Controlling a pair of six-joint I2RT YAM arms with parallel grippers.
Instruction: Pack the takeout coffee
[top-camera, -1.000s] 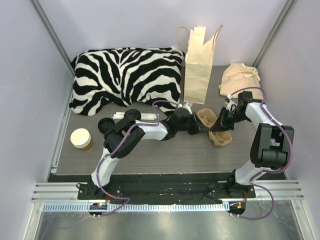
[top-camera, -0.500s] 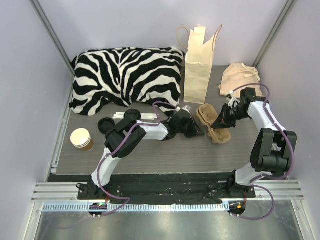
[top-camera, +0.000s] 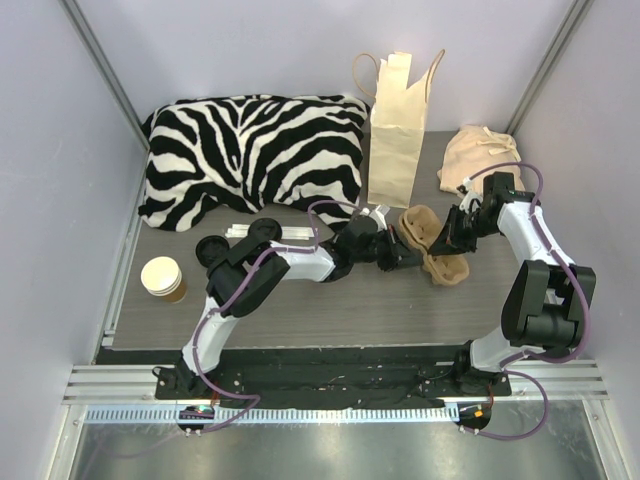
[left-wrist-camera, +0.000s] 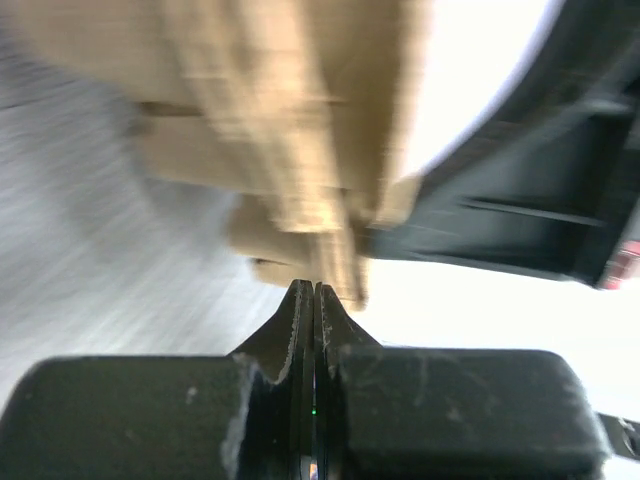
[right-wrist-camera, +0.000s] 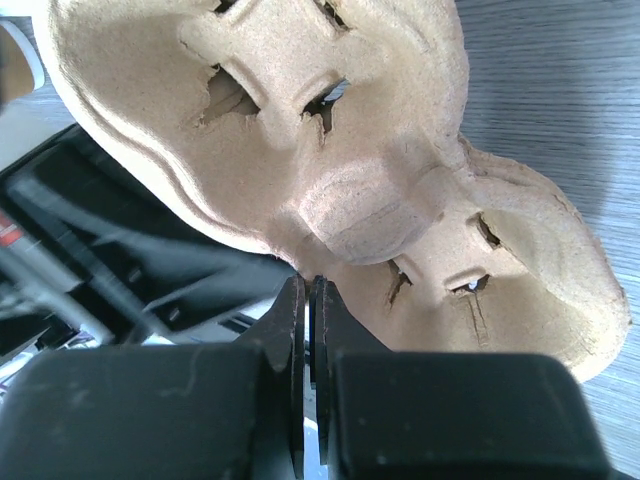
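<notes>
The right fingers (right-wrist-camera: 290, 310) are closed to a hairline slit. Their tips meet the rim of the pulp cup carrier (right-wrist-camera: 360, 200) at the narrow waist between its 2 wells, and they seem to pinch that thin edge. In the right wrist view the carrier fills most of the picture, hollow inner side toward the camera, with slots cut into each well. It is tilted, and the grey table (right-wrist-camera: 560, 90) shows past it on the right.

The left fingers (left-wrist-camera: 295, 310) are pressed together too, with only a thin line between them. That view is smeared by motion. A tan edge of the carrier hangs just above the tips and runs down beside them, but I cannot tell whether any of it is caught between them. The black housing of the other arm lies close on the right of that view.

From above, the 2 arms reach toward each other near the middle of the table, with the carrier between them. One well sits nearer the left arm's tip, and the other is lower in that view, by the right arm.

The takeout coffee cup (top-camera: 162, 278), brown with a pale top from above, stands upright near the table's left edge, well apart from both arms and the carrier.

A tan paper bag (top-camera: 397, 140) stands just behind the carrier. A zebra-striped cushion (top-camera: 250, 150) lies to the bag's left, and a crumpled cloth bag (top-camera: 482, 155) lies in the back right corner.
</notes>
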